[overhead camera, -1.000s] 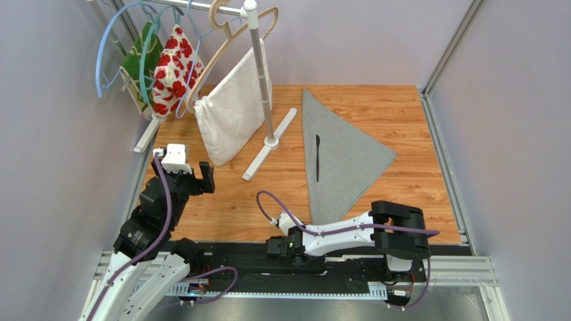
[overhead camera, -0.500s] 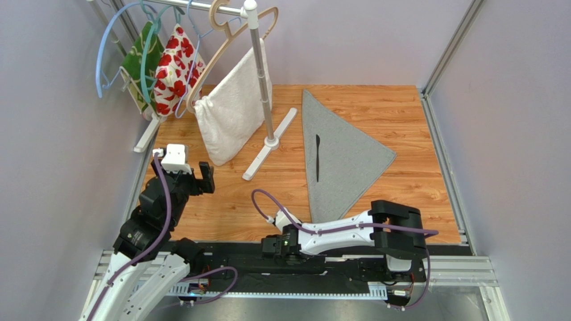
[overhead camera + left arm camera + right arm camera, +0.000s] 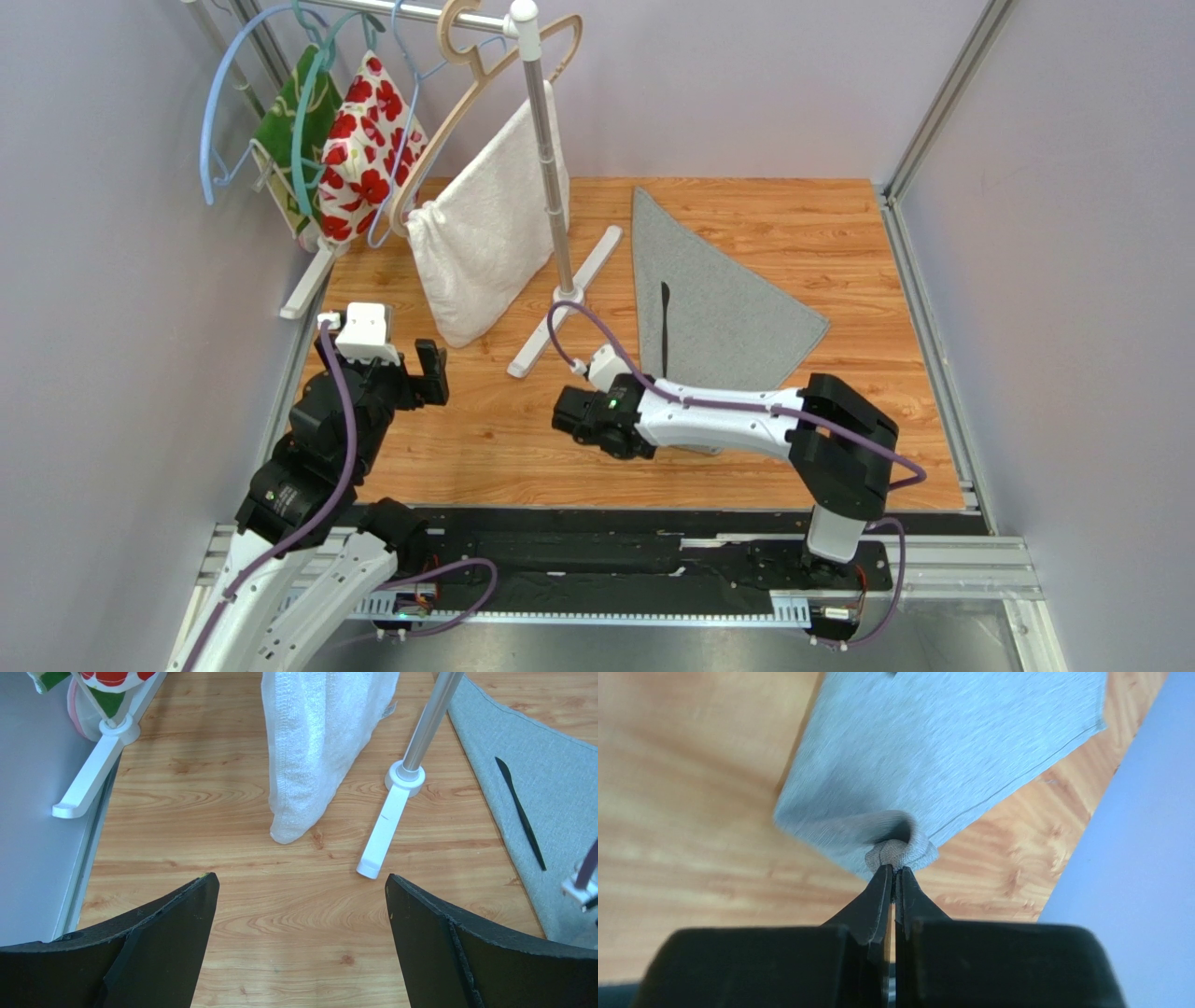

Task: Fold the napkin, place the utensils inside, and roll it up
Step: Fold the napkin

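At right, my right gripper (image 3: 893, 878) was clamped on the napkin's (image 3: 730, 315) near corner to start rolling it over the knife (image 3: 664, 319) lying on it. My left gripper (image 3: 300, 880) hung with jaws wide apart, clear at left.

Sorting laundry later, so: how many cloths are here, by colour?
Grey: 1, the napkin
White: 1, the towel
Red-flowered: 1, the flowered cloth
Green: 1, the green cloth
Total: 4
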Motion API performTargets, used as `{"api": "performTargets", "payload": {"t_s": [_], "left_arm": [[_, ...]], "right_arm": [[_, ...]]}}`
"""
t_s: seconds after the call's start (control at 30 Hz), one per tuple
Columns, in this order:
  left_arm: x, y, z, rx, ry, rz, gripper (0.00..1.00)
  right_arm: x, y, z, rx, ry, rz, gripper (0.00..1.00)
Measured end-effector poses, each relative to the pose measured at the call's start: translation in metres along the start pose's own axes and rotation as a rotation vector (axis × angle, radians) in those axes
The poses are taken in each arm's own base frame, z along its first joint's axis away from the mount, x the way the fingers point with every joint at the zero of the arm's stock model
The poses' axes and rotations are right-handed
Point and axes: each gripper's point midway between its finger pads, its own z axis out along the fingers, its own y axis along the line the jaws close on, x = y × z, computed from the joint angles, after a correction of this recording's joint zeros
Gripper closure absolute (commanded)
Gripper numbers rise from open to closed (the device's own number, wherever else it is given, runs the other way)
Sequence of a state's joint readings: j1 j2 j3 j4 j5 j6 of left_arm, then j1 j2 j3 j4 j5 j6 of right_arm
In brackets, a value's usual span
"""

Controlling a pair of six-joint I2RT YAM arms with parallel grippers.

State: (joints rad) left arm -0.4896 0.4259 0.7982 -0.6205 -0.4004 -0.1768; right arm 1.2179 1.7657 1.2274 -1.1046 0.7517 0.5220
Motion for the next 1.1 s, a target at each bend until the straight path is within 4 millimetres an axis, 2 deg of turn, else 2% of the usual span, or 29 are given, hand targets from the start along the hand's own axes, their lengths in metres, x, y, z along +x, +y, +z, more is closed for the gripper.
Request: {"api": "performTargets", "payload": {"t_s": [0.3, 0.4, 0.6, 0.8, 1.1], "left_arm": [[0.0, 0.0, 0.0, -0.003, 0.0, 0.0, 0.02], [0.0, 0.001, 0.0, -0.005, 0.0, 0.0, 0.02], [0.002, 0.0, 0.003, -0.007, 0.013, 0.006, 0.02], [0.004, -0.001, 0.005, -0.008, 0.023, 0.011, 0.02], [0.006, -0.001, 0.008, -0.01, 0.036, 0.016, 0.02]], "right_arm": [[-0.07, -0.054, 0.028, 0.057, -0.084, 0.057, 1.0], [-0.091, -0.066, 0.038, 0.072, -0.101, 0.062, 1.0], [-0.125, -0.086, 0.07, 0.105, -0.103, 0.057, 1.0], [-0.153, -0.098, 0.099, 0.133, -0.118, 0.053, 1.0], [-0.177, -0.107, 0.129, 0.164, -0.145, 0.033, 1.0]]}}
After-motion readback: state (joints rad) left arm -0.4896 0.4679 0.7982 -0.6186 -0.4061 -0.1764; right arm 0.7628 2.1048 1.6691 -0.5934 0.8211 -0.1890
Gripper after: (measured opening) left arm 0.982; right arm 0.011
